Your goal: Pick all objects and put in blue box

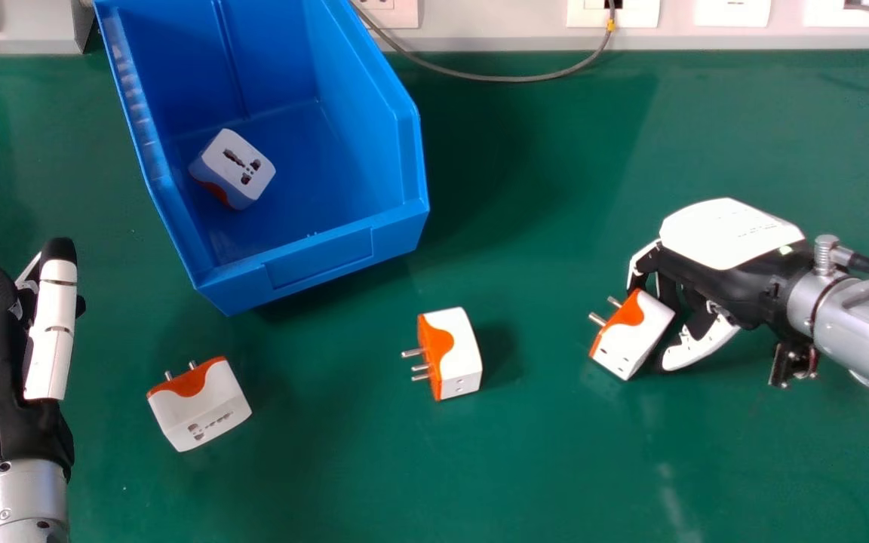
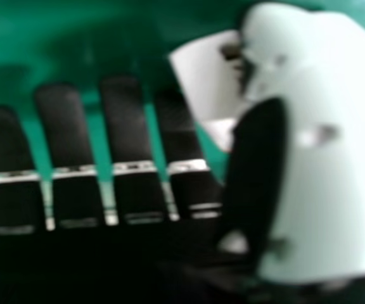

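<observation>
Right hand (image 1: 736, 234) closing on an adapter (image 1: 634, 339), right of the blue box (image 1: 310, 256)

The head view adds one adapter (image 1: 242, 166) inside the box, two (image 1: 201, 415) nearer the robot, and the left hand (image 1: 1, 392), fingers straight, left of it. In the right hand view, the thumb (image 2: 255, 171) partly hides the adapter.

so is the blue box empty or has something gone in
Not empty: one white and orange adapter lies inside the blue box.

green tabletop (image 1: 555, 467), pale strip (image 1: 495, 19) along its far edge, white socket plates (image 1: 732, 13), drooping grey cable (image 1: 483, 77)
</observation>
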Motion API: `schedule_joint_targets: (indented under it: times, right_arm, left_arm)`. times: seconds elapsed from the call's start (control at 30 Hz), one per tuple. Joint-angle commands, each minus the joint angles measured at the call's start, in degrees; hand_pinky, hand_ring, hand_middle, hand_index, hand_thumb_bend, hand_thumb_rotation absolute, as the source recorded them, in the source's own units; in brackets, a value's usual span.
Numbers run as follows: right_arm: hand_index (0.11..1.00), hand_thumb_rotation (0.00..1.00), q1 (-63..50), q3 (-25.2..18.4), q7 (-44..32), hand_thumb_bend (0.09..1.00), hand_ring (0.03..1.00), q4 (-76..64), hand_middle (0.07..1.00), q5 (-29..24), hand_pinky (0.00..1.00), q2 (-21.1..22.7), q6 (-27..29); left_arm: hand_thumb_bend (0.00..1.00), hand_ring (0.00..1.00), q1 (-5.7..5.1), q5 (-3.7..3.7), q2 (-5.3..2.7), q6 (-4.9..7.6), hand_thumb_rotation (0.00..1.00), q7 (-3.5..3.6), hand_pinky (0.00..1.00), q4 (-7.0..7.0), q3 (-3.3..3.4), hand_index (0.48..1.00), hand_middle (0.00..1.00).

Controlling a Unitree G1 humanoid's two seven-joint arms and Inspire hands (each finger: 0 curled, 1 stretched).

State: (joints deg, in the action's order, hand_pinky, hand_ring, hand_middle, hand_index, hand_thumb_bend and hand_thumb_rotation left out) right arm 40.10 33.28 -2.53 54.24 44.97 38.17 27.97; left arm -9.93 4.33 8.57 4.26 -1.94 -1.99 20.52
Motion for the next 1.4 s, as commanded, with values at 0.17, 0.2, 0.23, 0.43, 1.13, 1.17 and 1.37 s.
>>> schedule_joint_targets:
  times: [0.17, 0.2, 0.23, 0.43, 1.13, 1.17, 1.37]
  right_arm:
    - [0.527, 0.20, -0.40, 3.83, -0.29, 0.485, 0.270, -0.24, 0.323, 5.15, 0.22, 1.00, -1.61]
    - [0.527, 0.20, -0.32, 3.87, -0.33, 0.485, 0.270, -0.30, 0.323, 5.12, 0.22, 1.13, -1.64]
    - [0.515, 0.19, -0.19, 3.93, -0.39, 0.484, 0.249, -0.29, 0.304, 5.06, 0.20, 1.18, -1.68]
    - [0.506, 0.18, 0.45, 4.39, -0.65, 0.484, 0.239, -0.50, 0.295, 5.06, 0.19, 1.75, -0.87]
    - [0.481, 0.15, -3.91, -1.37, -15.66, 0.486, 0.179, -17.67, 0.239, 3.69, 0.13, 3.08, -16.74]
    - [0.481, 0.15, -4.57, -1.98, -16.73, 0.486, 0.179, -19.28, 0.239, 3.73, 0.13, 2.81, -18.87]
    - [0.482, 0.15, -7.37, -4.24, -16.75, 0.488, 0.232, -23.08, 0.289, 4.11, 0.18, 2.37, -24.95]
  left_arm:
    - [0.46, 0.91, 0.58, -0.16, 0.36, 1.15, 0.81, -0.40, 0.85, -0.75, -0.21, 0.888, 0.88]
    - [0.46, 0.91, 0.64, -0.19, 0.37, 1.22, 0.81, -0.42, 0.85, -0.68, -0.25, 0.888, 0.88]
    - [0.46, 0.91, 0.74, -0.25, 0.42, 1.30, 0.81, -0.44, 0.85, -0.54, -0.27, 0.889, 0.88]
    - [0.46, 0.91, 1.08, -0.38, 0.70, 1.80, 0.81, -0.46, 0.85, 0.26, -0.21, 0.890, 0.88]
    - [0.46, 0.91, 2.22, -0.65, 0.40, 1.20, 0.82, -1.44, 0.86, 0.46, -1.02, 0.895, 0.88]
    - [0.46, 0.91, 2.35, -0.63, 0.28, 1.15, 0.82, -1.58, 0.86, 0.41, -1.14, 0.895, 0.88]
    - [0.46, 0.91, 3.74, -0.71, -0.35, 1.38, 0.82, -2.59, 0.87, 1.36, -2.02, 0.896, 0.88]
